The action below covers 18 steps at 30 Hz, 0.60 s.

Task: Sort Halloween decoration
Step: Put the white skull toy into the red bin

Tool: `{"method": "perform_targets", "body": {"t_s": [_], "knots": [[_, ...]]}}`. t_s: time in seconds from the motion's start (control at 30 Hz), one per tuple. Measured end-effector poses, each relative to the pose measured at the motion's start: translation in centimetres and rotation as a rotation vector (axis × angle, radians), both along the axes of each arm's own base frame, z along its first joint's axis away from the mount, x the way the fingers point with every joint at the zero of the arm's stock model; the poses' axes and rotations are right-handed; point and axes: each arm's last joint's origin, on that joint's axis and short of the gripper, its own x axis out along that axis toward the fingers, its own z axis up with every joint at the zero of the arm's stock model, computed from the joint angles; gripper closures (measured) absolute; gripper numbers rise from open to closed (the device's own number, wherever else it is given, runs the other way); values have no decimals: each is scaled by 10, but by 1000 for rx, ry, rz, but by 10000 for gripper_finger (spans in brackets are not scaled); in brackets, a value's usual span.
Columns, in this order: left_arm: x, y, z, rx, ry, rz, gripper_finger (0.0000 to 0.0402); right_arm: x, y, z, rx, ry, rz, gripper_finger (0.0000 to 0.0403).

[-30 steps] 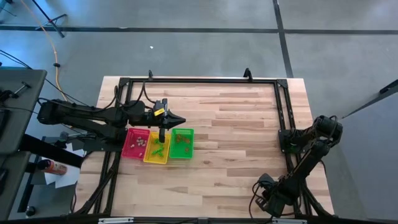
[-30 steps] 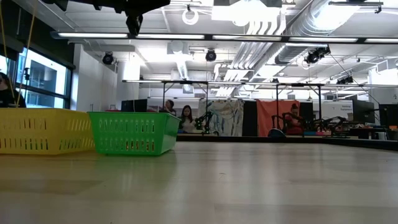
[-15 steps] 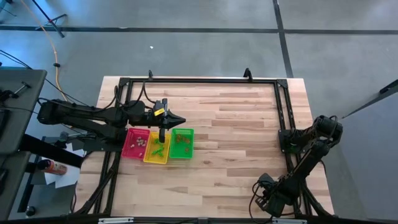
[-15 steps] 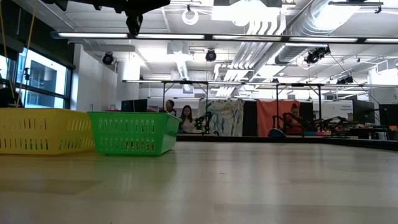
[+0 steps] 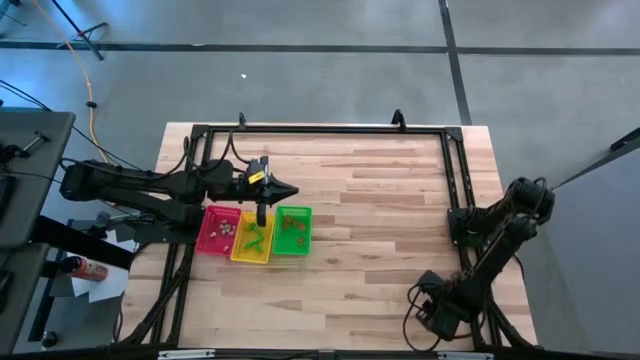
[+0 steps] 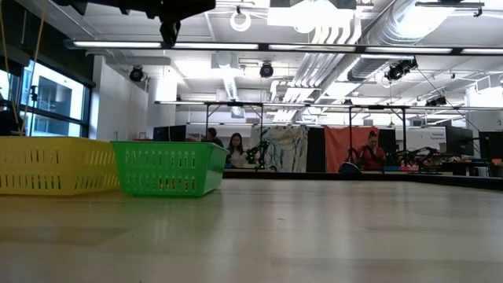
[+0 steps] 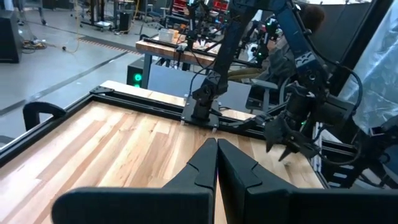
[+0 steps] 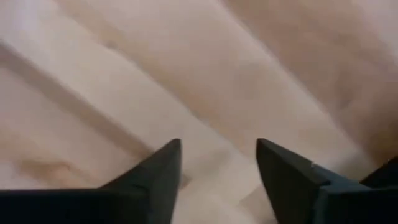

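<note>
Since the earlier frame only the right arm has shifted, folding slightly at the table's right edge; its right gripper (image 8: 217,168) now points close down at the wooden table (image 5: 380,200) with fingers spread and nothing between them. Left gripper (image 5: 288,191) hovers above the yellow tray (image 5: 250,245), fingers pressed together, empty. Halloween decoration (image 5: 256,240) lies in the yellow tray and in the red tray (image 5: 218,232) and green tray (image 5: 293,230) flanking it.
</note>
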Motion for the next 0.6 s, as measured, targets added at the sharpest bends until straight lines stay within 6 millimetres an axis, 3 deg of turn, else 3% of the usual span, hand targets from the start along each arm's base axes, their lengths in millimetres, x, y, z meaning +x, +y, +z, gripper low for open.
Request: {"method": "perform_targets", "body": {"t_s": [0.17, 0.33, 0.6], "knots": [[0, 0, 0, -24, -2, 2, 401, -2, 10, 3, 116, 33, -16, 155], [0, 0, 0, -50, -5, 4, 401, -1, 17, 3, 177, 11, -48, 148], [0, 0, 0, -52, -7, 16, 402, 4, 23, -14, 158, 36, -77, 148]]}}
